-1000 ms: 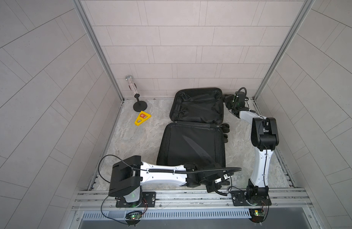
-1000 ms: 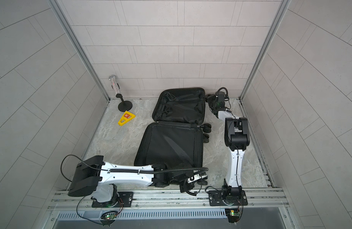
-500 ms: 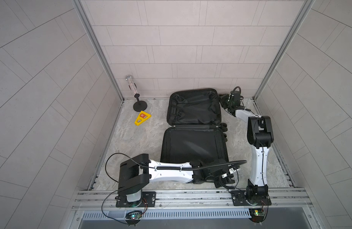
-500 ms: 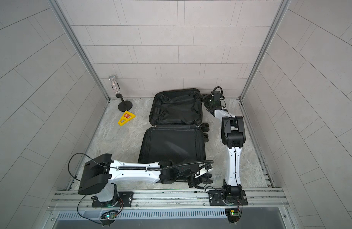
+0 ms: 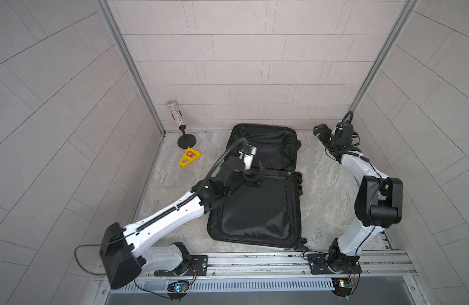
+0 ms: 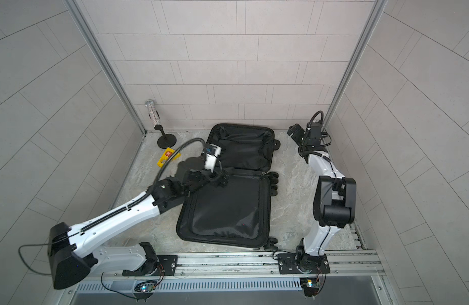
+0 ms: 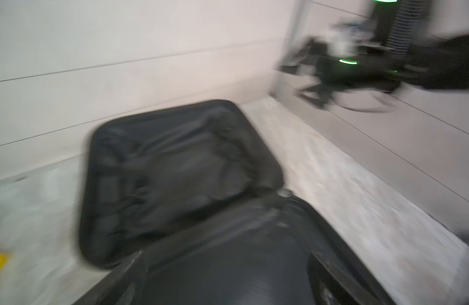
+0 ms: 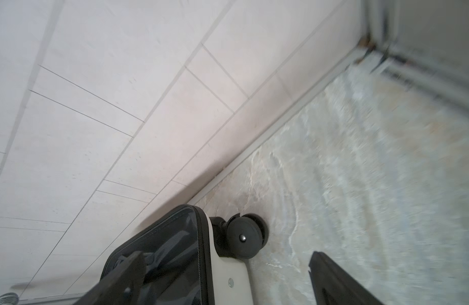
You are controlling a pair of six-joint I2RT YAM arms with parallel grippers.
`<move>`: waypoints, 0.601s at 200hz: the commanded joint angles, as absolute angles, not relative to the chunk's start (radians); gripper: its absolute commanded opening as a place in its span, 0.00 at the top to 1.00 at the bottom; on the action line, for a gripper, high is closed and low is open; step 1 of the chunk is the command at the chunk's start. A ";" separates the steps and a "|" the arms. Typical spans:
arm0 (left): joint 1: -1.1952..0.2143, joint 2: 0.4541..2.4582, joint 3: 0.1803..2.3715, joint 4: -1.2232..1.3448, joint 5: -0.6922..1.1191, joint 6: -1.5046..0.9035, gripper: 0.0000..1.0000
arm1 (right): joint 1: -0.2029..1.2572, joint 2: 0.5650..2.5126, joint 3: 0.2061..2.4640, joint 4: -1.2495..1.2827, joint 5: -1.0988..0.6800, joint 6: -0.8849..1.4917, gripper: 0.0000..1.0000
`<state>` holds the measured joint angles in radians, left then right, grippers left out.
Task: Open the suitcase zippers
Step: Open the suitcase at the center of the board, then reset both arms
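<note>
The suitcase lies spread flat on the table with both black-lined halves facing up. From this, the zippers round its rim look fully undone and the task seems finished. The left gripper hangs over the hinge line near the case's left side, jaws wide and empty. The right gripper is raised by the far right corner, near the far half's wheel. It is also spread wide, holds nothing, and is clear of the case.
</note>
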<state>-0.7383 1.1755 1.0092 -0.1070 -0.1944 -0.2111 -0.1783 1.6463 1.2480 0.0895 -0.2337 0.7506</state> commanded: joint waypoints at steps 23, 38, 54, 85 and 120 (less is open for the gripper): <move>-0.414 1.024 0.737 0.076 -0.492 -0.166 0.00 | -0.176 1.438 0.883 0.207 -0.061 0.402 0.00; -0.331 1.028 0.648 0.188 -0.570 -0.105 0.00 | -0.176 1.375 0.747 0.322 -0.044 0.318 0.00; -0.239 1.074 0.553 0.307 -0.581 -0.084 0.00 | -0.176 1.333 0.629 0.411 -0.012 0.282 0.00; -0.158 1.248 0.399 0.617 -0.537 -0.086 0.00 | -0.175 1.346 0.450 0.605 -0.011 0.242 0.00; -0.100 1.475 0.437 0.745 -0.375 -0.023 0.00 | -0.176 1.470 0.370 0.860 -0.062 0.222 0.00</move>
<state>-0.1455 1.4002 0.3885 0.5587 -0.4942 -0.0650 -0.1761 1.4239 0.3710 0.6628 -0.0402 0.2790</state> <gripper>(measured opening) 0.998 0.997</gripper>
